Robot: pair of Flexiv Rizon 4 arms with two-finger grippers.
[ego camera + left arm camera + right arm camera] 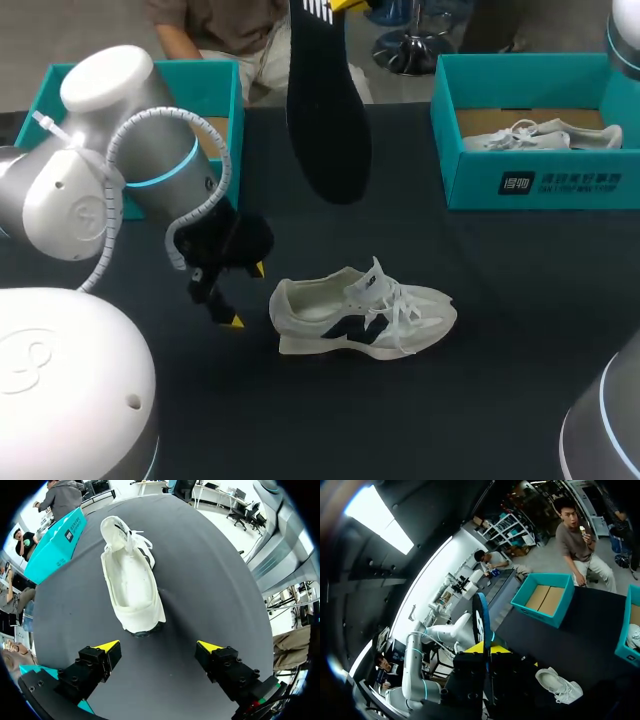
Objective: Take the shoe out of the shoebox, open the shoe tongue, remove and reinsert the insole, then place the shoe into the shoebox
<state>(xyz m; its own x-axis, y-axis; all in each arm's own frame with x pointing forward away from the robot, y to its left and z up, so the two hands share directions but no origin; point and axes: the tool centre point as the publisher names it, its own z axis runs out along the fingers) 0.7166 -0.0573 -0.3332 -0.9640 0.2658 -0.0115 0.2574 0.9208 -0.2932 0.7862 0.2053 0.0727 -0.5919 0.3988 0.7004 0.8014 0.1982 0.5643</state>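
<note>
The shoe [362,315] lies on its sole on the table [500,400], heel toward the left tool [247,295], whose fingers are spread and hang just off the heel, touching nothing. In the left wrist view the shoe [132,587] shows an open, pale inside. The right tool [487,649] pinches the black insole [325,110] by one end, high over the table, so it hangs down flat. The insole looks thin, light and bendy, and it would likely buckle if pushed in from its far end. A hold near the heel end, feeding the toe in first, seems best. The shoe looks light, with soft uppers, so it may slide. The stiffer heel collar or sole edge looks like the place to brace it.
</note>
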